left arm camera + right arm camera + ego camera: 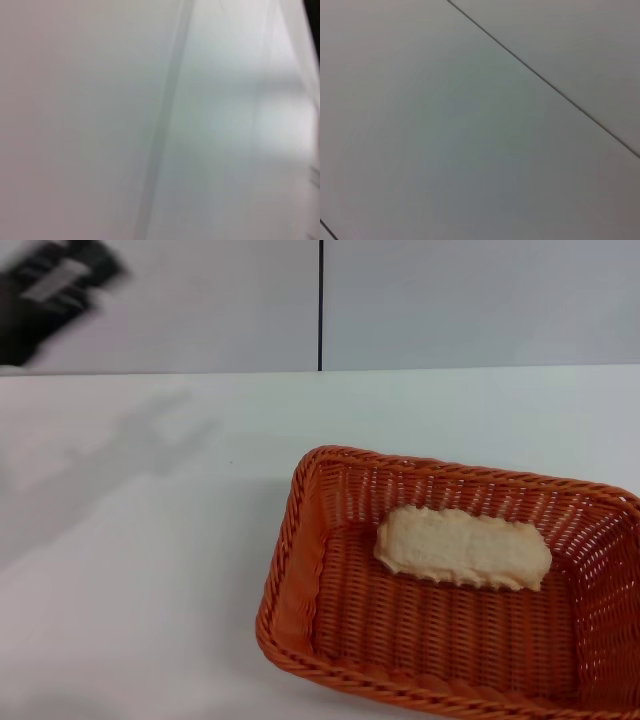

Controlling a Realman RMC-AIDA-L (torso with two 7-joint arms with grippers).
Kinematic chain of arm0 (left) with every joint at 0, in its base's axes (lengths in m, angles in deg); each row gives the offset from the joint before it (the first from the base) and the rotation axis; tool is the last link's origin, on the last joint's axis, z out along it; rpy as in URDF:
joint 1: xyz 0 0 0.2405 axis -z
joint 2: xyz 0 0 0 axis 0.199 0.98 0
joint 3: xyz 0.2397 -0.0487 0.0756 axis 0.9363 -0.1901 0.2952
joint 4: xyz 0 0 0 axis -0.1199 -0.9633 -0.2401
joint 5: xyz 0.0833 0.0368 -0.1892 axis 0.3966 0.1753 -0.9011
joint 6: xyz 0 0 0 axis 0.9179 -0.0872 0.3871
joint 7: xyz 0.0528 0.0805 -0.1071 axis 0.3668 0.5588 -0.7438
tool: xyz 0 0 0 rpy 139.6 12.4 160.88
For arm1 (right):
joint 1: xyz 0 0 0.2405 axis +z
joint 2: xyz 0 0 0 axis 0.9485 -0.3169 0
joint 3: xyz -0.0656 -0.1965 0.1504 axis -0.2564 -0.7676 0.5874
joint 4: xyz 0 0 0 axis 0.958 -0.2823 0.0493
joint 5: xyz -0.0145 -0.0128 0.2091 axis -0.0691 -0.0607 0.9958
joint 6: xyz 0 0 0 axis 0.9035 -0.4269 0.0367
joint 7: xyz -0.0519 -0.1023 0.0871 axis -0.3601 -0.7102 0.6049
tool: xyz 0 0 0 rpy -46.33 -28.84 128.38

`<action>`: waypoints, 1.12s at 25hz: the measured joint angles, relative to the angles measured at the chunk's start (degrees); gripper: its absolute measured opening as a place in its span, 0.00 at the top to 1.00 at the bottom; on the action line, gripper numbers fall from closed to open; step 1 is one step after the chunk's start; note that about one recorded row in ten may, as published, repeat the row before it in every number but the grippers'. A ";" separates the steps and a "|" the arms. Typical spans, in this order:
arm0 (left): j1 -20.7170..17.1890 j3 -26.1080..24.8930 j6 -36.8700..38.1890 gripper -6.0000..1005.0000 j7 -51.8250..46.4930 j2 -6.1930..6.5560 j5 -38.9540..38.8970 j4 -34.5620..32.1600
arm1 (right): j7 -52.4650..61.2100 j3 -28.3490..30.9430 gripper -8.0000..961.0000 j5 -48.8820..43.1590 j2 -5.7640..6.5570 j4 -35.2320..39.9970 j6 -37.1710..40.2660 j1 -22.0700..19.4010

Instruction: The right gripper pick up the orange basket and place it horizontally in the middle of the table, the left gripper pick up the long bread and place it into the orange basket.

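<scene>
Your bread (462,547) lay flat inside the basket (300,590) (job seemingly finished); left end effector (55,290), well clear of it, state unclear.

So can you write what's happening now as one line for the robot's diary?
long bread: inside orange basket, pale side up | basket: on table | left gripper: raised far left, holding nothing

A pale wall (480,300) split by 1 dark vertical seam (321,305).
</scene>
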 joint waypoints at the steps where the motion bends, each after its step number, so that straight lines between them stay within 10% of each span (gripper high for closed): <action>1: -0.93 -1.11 0.15 0.30 1.79 0.01 -2.18 1.32 | -0.08 0.01 0.38 0.06 -0.14 0.00 0.05 0.16; 13: -9.45 -5.87 5.51 0.31 30.88 -0.38 -25.58 18.20 | -1.46 0.04 0.38 0.58 -1.05 0.00 -0.07 1.28; 28: -11.72 -6.64 7.40 0.31 33.52 -0.36 -28.86 20.61 | -1.61 0.04 0.38 0.63 -1.31 0.00 -0.70 1.36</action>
